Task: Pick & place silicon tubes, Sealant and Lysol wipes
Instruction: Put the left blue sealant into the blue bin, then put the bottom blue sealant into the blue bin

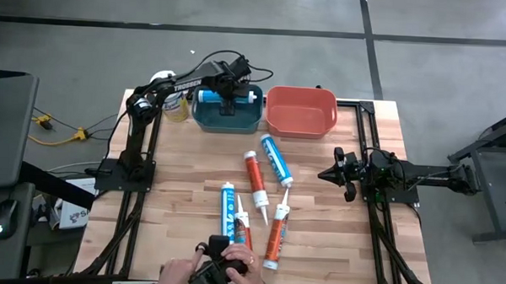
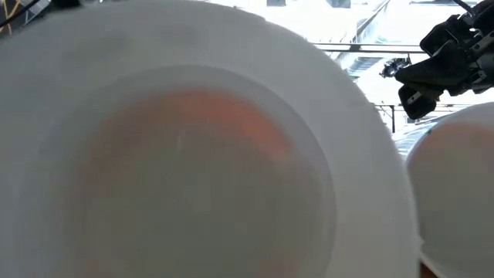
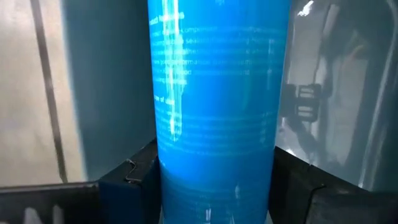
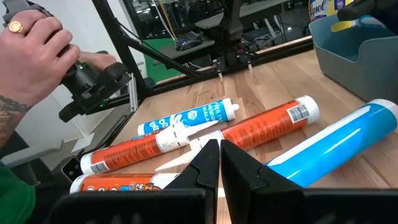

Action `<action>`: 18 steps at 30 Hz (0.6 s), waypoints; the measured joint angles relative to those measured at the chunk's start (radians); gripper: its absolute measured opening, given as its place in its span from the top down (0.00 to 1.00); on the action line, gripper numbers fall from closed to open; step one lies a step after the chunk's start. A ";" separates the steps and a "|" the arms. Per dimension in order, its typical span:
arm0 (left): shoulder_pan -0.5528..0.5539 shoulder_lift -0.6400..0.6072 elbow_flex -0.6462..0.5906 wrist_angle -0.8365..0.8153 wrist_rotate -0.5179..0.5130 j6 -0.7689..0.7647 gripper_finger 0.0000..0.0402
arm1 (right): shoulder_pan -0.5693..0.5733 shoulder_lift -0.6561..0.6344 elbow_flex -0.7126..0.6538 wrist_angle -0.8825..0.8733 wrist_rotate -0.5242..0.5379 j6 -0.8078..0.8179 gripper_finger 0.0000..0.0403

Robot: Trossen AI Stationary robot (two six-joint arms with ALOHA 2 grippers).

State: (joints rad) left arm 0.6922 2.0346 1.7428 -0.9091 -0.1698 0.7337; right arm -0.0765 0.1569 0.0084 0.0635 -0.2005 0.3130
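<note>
- At the table's near edge, a person's hands (image 1: 223, 272) hold a dark device.
- Orange and blue tubes (image 1: 253, 181) lie scattered mid-table.
- The right gripper (image 1: 329, 173) hangs beside them, fingers pressed together, empty.
- The left gripper (image 1: 227, 101) clamps a blue tube (image 3: 214, 112) inside the teal bin (image 1: 207, 117).
- The Lysol wipes (image 1: 176, 107) stand just beside that bin.

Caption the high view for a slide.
Left gripper lowers a blue tube into the teal bin; five tubes remain on the table; right gripper waits.
</note>
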 joint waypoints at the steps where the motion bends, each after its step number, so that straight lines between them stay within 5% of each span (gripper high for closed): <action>1: 0.000 0.000 0.000 0.001 -0.001 -0.013 0.49 | 0.000 0.000 0.000 0.000 0.000 0.000 0.97; 8: -0.007 -0.001 0.000 0.003 -0.006 -0.065 0.19 | 0.000 0.000 0.000 0.000 0.000 0.000 0.97; 18: -0.040 -0.001 -0.002 -0.008 -0.086 -0.126 0.25 | 0.000 0.000 0.000 0.000 0.000 0.000 0.97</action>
State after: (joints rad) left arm 0.6523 2.0331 1.7412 -0.9173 -0.2554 0.6079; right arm -0.0765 0.1566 0.0082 0.0635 -0.2005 0.3130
